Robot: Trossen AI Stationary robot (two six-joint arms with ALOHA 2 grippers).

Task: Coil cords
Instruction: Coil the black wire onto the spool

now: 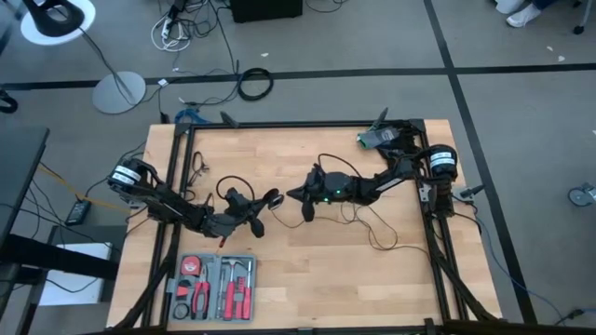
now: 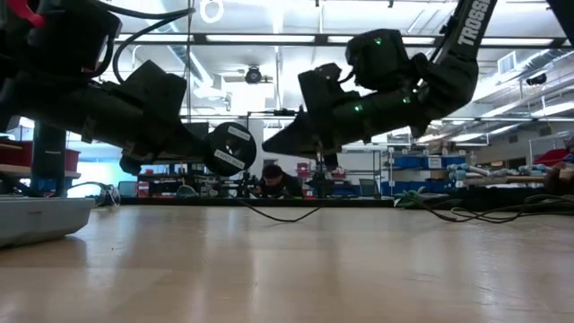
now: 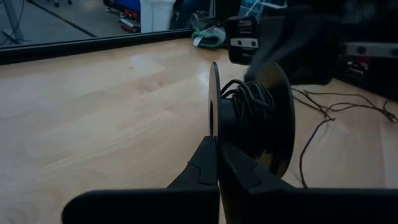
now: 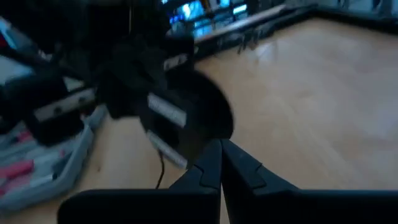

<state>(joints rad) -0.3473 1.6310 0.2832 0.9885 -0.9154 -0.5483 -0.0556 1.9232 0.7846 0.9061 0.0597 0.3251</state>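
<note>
A round black spool (image 1: pixel 269 199) with two flat flanges has black cord wound on its hub (image 3: pixel 252 102). My left gripper (image 1: pixel 253 210) is shut on it, left of the table's middle and lifted above the wood (image 2: pixel 230 148). My right gripper (image 1: pixel 304 207) is shut just right of the spool, also above the table (image 2: pixel 300 139). The loose black cord (image 1: pixel 374 233) trails from there in slack loops over the table's right half, lying on the wood (image 2: pixel 475 213). My left gripper pinches the rim of one spool flange (image 3: pixel 214 127) between its two fingers, coming level from the table's left. The spool stands on edge, clear of the table, with its hub across the fingers. My right gripper is shut on nothing near the spool. A strand drops from the spool toward the table.
A grey tray of red-handled tools (image 1: pixel 212 287) sits at the near left. A green-and-grey device with pale cable (image 1: pixel 377 140) lies at the far right corner. A small dark cord piece (image 1: pixel 197 169) lies far left. Black frame rails (image 1: pixel 279 125) border the table.
</note>
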